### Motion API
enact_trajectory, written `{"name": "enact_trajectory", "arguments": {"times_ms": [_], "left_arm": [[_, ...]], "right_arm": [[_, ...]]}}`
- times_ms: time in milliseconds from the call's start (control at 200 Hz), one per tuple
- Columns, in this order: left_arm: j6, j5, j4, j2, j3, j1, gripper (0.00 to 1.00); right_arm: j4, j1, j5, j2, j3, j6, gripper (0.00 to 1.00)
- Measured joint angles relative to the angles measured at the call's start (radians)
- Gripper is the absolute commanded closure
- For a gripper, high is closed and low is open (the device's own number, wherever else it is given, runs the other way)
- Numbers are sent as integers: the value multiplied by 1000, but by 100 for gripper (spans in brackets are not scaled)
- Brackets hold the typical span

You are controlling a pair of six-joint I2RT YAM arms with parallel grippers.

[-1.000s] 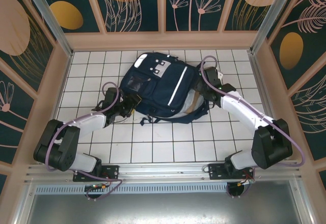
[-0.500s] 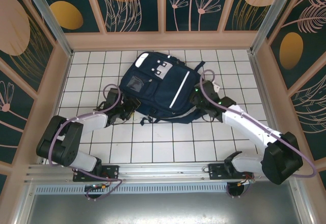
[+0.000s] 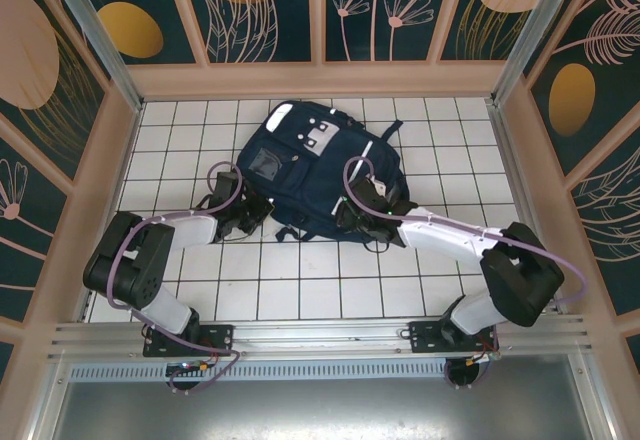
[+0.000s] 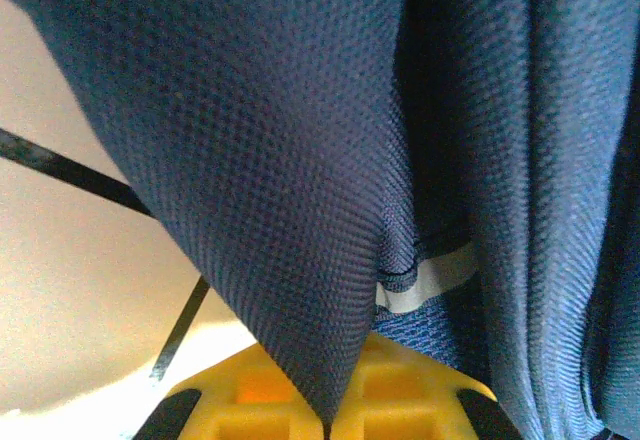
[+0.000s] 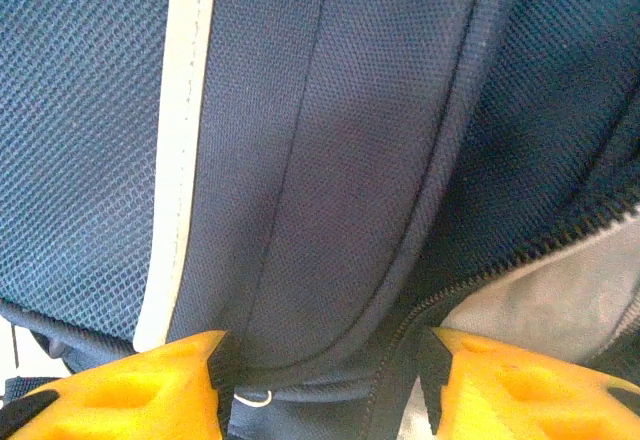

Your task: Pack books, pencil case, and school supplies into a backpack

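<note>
1. At lower left of the overhead view, the left arm [image 3: 150,250] bends sharply at its elbow. Its pale forearm lies low over the tiles, reaching right to the near-left edge of the backpack [image 3: 310,170].
2. From where I stand, the left gripper [image 3: 250,215] is pressed together on a fold of the bag's navy cloth. In its wrist view that fold drops straight down between the yellow fingers [image 4: 400,400], beside a short white stripe [image 4: 425,280].
3. Across at lower right, the right arm [image 3: 500,270] doubles back at its dark elbow and stretches its white forearm left to the bag's near-right edge.
4. The right gripper [image 3: 352,210] stands spread. In its wrist view the two yellow fingers [image 5: 120,390] sit wide apart at the bottom corners, with navy fabric, a pale stripe [image 5: 175,160] and a zipper [image 5: 560,235] lying between and beyond them. Whether the pads touch the cloth I cannot tell.
5. The backpack lies flat in the upper middle of the overhead view, its grey patches towards the far wall.
6. White tiles [image 3: 300,280] with dark grout cover the floor of the cell. A pale wooden frame [image 3: 320,78] edges them, and dark teal panels [image 3: 260,10] painted with leaves and orange ovals rise behind. A metal rail [image 3: 320,335] carries the arm bases along the bottom.
</note>
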Motion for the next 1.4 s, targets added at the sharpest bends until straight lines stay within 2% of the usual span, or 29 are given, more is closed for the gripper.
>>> {"name": "enact_trajectory", "arguments": {"times_ms": [195,325,460,665,841,1146,1401], "left_arm": [[-25,-8,-60,-55,61,-32,100],[-39,-29,-73,-64,121,-74,100],[-65,-36,-68,-60,142,-112,100],[-70,-27,-69,-18,185,-150,100],[-48,-19,-69,0,194,-151,100],[-8,-1,-47,87,204,-151,100],[20,0,-51,108,234,-151,100]], "right_arm": [[-3,-100,0,16,35,-47,46],[-38,-117,32,8,73,-85,46],[-66,-60,68,-14,122,-87,46],[-14,109,103,-42,104,-52,53],[7,229,163,80,115,-3,57],[27,237,240,270,181,-8,60],[129,199,252,301,192,-31,64]]}}
